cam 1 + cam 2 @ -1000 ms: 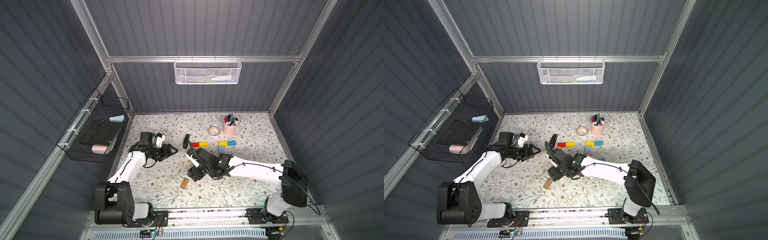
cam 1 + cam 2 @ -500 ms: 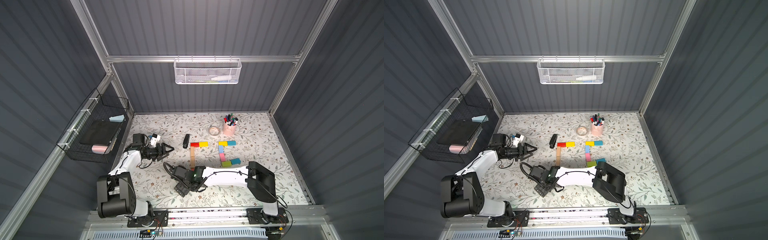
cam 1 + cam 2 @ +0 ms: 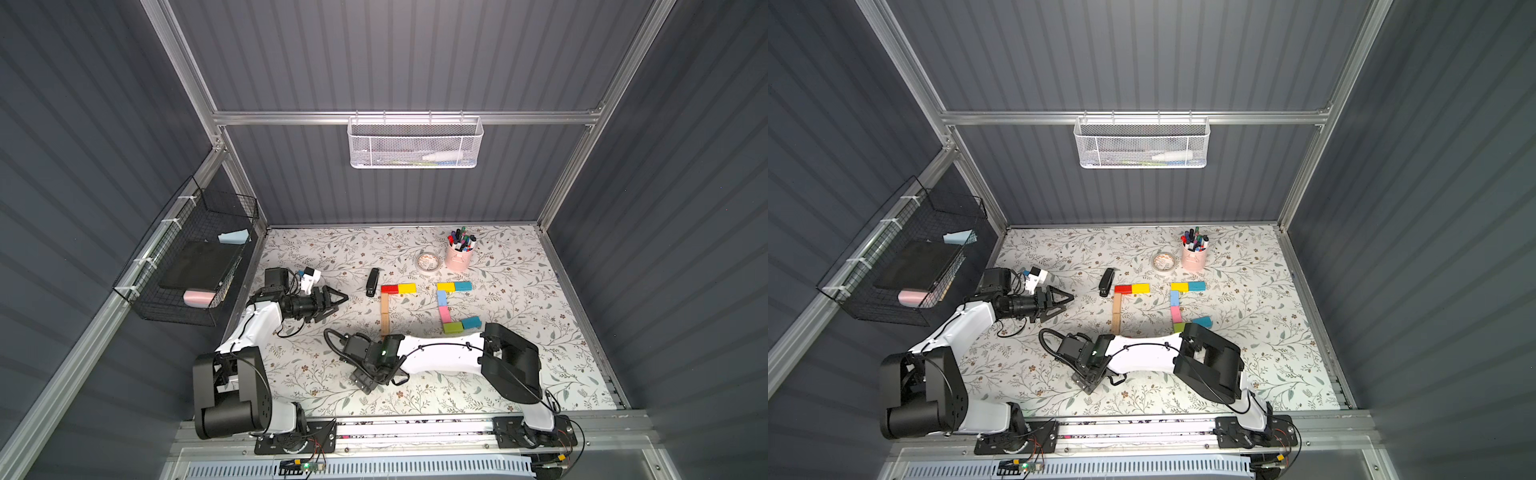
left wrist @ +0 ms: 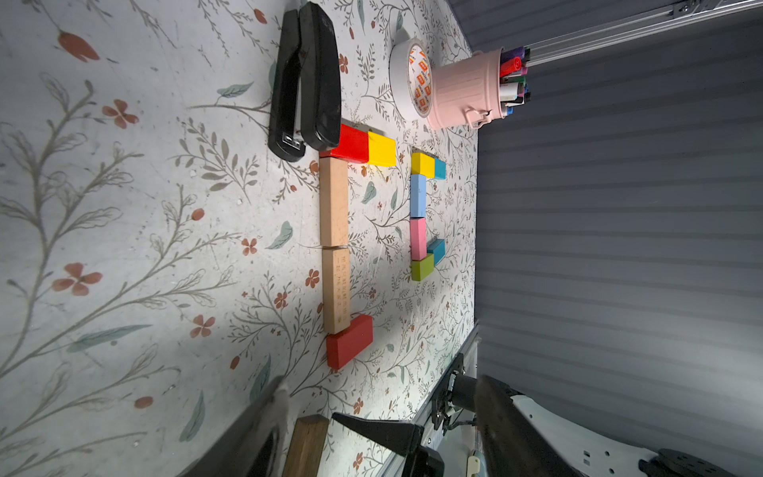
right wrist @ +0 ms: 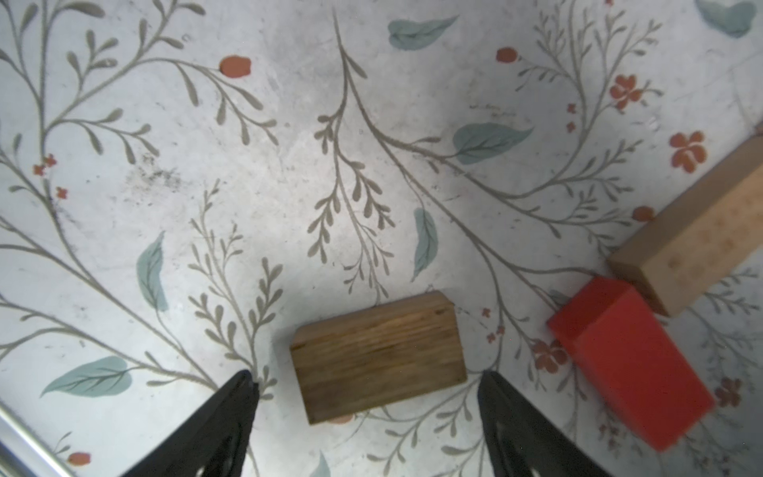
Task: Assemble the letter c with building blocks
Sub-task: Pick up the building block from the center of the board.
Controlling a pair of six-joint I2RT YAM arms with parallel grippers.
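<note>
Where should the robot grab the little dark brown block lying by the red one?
Probably from straight above, pinching its two short ends. The dark brown block lies flat, so only its sides are reachable, and the right hand is open with one finger beyond each short end. The red block sits clear of it.

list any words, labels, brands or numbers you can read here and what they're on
No text is clear enough to quote.
White tape roll: orange printed logos inside, too blurred to read.
Long plain wooden block: faint stamped characters, too small to read.
Markers in the pink metal cup: labels too small.
</note>
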